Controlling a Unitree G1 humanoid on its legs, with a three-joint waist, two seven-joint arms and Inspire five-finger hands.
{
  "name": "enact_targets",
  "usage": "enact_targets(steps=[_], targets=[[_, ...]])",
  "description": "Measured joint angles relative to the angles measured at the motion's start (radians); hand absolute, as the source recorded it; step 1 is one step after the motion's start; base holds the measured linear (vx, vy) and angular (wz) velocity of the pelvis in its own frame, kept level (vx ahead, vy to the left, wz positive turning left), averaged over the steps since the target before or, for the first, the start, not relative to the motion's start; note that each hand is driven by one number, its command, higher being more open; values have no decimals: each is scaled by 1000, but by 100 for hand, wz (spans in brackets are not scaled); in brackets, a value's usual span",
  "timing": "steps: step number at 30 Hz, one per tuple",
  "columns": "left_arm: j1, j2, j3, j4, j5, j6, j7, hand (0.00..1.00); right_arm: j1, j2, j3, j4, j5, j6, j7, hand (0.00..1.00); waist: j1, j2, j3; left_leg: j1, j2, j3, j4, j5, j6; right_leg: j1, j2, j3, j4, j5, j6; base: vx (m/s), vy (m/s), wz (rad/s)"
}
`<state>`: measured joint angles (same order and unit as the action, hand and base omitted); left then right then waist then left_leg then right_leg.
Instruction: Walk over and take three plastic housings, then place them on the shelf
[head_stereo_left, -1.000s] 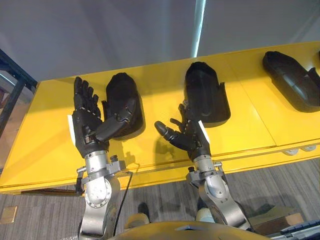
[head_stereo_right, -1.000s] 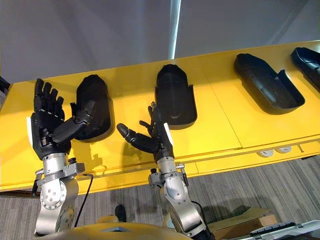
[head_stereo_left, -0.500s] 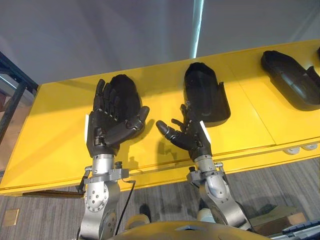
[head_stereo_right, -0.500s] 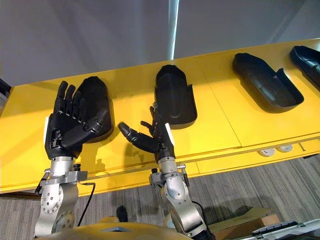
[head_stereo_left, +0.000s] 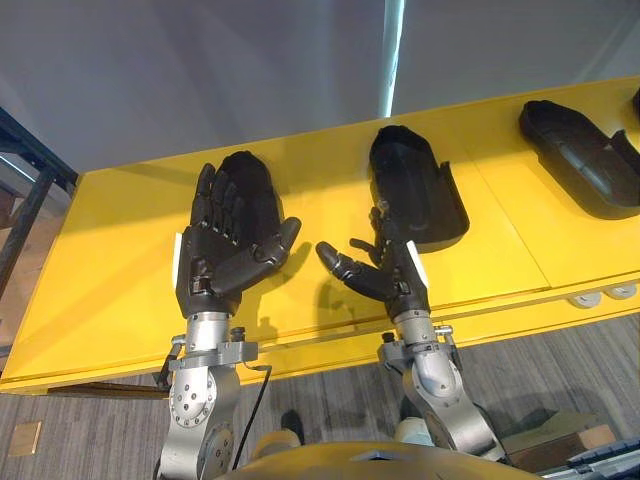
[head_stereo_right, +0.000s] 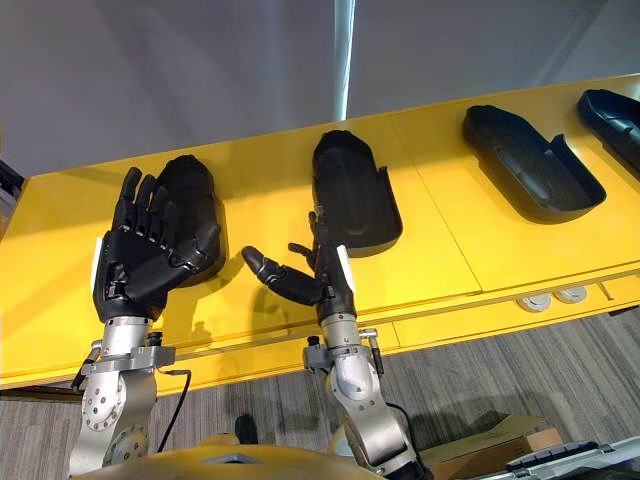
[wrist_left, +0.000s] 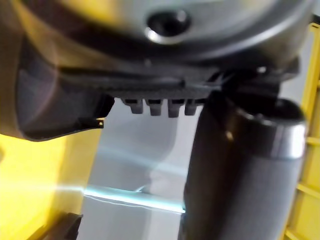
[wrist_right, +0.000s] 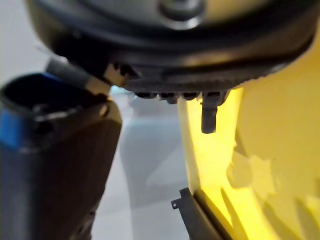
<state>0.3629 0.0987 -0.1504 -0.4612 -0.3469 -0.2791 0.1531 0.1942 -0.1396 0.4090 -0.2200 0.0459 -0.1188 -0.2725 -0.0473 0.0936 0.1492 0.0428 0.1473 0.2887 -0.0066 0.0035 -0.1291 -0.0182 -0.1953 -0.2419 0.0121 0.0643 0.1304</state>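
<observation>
Three black plastic housings lie hollow side up on the yellow shelf top (head_stereo_left: 110, 260): a left housing (head_stereo_left: 255, 175), a middle housing (head_stereo_left: 410, 185) and a right housing (head_stereo_left: 580, 155). My left hand (head_stereo_left: 225, 255) is open, palm toward the camera, with straight fingers spread in front of the left housing and hiding its near half. I cannot tell whether it touches the housing. My right hand (head_stereo_left: 395, 275) is open too, thumb out to the left, its fingers reaching past the middle housing's near end at its left side. Neither hand holds anything.
A further black housing (head_stereo_right: 615, 105) shows at the far right edge. A dark frame (head_stereo_left: 25, 190) stands past the shelf's left end. Two round white fittings (head_stereo_right: 545, 298) sit on the front edge. A cardboard box (head_stereo_right: 480, 445) lies on the grey floor below.
My left hand has swung right from beside the left housing to in front of it, its thumb no longer resting on it. The right hand has barely shifted.
</observation>
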Motion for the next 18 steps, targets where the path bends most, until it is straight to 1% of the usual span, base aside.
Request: enact_targets(steps=[2, 5, 10, 11, 12, 13, 14, 16, 17, 18], targets=[[0, 0, 0, 0, 0, 0, 0, 100, 10, 0, -2, -10, 1, 0, 3, 100, 0, 1, 0, 0, 0, 0, 0, 0, 0, 0, 0, 0, 0, 0, 0, 0, 0, 0], [0, 2, 0, 0, 1, 0, 5, 100, 24, -3, -4, -24, 5, 0, 40, 100, 0, 2, -1, 0, 0, 0, 0, 0, 0, 0, 0, 0, 0, 0, 0, 0, 0, 0], [0, 2, 4, 0, 3, 0, 67, 100, 25, -24, -2, -25, 49, -9, 144, 100, -4, 6, -5, 1, 0, -2, 1, 1, 0, 3, 0, -2, 0, 1, 1, 0, 0, 1], [-1, 2, 9, 0, 6, -2, 91, 100, 25, -24, 1, -25, 49, -23, 173, 100, -3, 8, -8, 2, 0, -5, 1, 2, 0, 4, 0, -4, 1, 1, 1, 0, 0, 3], [-1, 1, 9, 0, 7, -2, 93, 100, 25, -24, 1, -25, 49, -24, 175, 100, -3, 8, -8, 2, 0, -5, 1, 2, 0, 4, 0, -4, 1, 1, 1, 0, 0, 7], [-1, 1, 19, 0, 12, -2, 124, 100, 23, -26, 14, -25, 49, -49, 202, 100, -2, 9, -14, 2, 0, -10, 1, 3, 0, 8, 0, -9, 1, 1, 1, 0, 0, 6], [-1, 1, 21, 0, 17, -2, 129, 100, 22, -26, 16, -25, 50, -52, 206, 100, -1, 9, -15, 2, 1, -11, 1, 4, 0, 9, 0, -11, 1, 1, 1, 0, 0, 10], [-5, -2, 48, 0, 53, -3, 172, 100, 6, -45, 46, -25, 59, -80, 232, 100, 4, 5, -24, 6, 1, -25, 1, 6, -1, 25, 0, -24, 0, 1, 1, -5, -1, 13], [-6, -2, 55, 0, 67, -3, 184, 100, 0, -52, 54, -25, 59, -85, 237, 100, 8, 4, -27, 8, 1, -28, 1, 6, 0, 28, 0, -26, -1, 1, 1, -20, -2, 12], [-7, -2, 72, -2, 91, -3, 205, 100, -16, -63, 66, -25, 59, -92, 244, 100, 19, 0, -30, 13, 1, -31, 0, 7, 0, 35, 0, -29, -2, 1, 0, -37, -6, 11]])
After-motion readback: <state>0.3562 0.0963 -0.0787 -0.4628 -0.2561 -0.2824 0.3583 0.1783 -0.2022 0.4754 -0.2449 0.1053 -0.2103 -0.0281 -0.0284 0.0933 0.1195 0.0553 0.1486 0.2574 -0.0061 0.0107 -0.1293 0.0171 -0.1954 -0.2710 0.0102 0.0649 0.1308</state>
